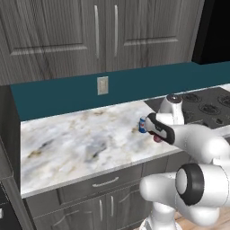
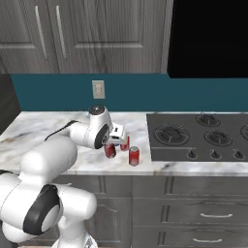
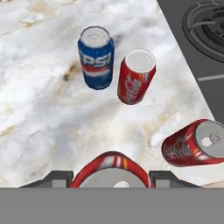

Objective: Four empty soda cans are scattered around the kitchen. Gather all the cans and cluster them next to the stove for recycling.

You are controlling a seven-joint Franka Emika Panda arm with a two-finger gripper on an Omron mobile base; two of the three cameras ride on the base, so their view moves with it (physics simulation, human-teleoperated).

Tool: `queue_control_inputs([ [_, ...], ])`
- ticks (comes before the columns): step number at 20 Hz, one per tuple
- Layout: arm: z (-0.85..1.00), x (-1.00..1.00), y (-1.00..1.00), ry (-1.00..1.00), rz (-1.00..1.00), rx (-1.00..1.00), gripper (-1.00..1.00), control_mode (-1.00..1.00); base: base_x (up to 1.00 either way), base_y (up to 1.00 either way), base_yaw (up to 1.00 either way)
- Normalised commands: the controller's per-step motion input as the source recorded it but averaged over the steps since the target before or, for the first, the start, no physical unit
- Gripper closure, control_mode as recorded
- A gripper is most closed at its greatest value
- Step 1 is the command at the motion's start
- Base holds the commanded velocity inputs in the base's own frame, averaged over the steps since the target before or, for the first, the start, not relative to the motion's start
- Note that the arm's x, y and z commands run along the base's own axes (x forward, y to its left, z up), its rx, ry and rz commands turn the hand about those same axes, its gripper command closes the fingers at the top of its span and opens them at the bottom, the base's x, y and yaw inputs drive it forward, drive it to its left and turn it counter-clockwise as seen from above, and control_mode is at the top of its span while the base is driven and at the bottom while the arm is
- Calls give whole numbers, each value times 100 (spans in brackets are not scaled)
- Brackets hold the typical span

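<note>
My gripper (image 3: 111, 177) is shut on a red soda can (image 3: 111, 168), held upright from above over the marble counter (image 3: 39, 113), just left of the stove (image 3: 197, 39). Beyond it stand a blue soda can (image 3: 96, 59) and a red one (image 3: 135, 76), close together. Another red can (image 3: 192, 144) stands near the counter's front edge by the stove's corner. In the right base view the gripper (image 2: 116, 141) holds its can (image 2: 110, 150) low at the counter, with a red can (image 2: 134, 156) to its right. The blue can (image 1: 142, 124) peeks out beside the hand in the left base view.
The stove (image 2: 193, 135) with black burners and front knobs takes the counter's right part. A wall outlet (image 2: 98, 89) sits on the teal backsplash. Grey cabinets hang above and drawers (image 2: 203, 215) run below. Marble counter (image 1: 67, 143) stretches away to the left.
</note>
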Motion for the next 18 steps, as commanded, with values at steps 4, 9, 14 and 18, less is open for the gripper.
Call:
queue_control_inputs([
  [4, -14, 15, -6, 0, 0, 0, 100, -100, 0, 0, 0],
  [9, -13, 13, -7, 0, 0, 0, 100, -100, 0, 0, 0],
  [14, -14, 12, -6, 0, 0, 0, 100, -100, 0, 0, 0],
  [18, -14, 10, -4, 0, 0, 0, 100, -100, 0, 0, 0],
])
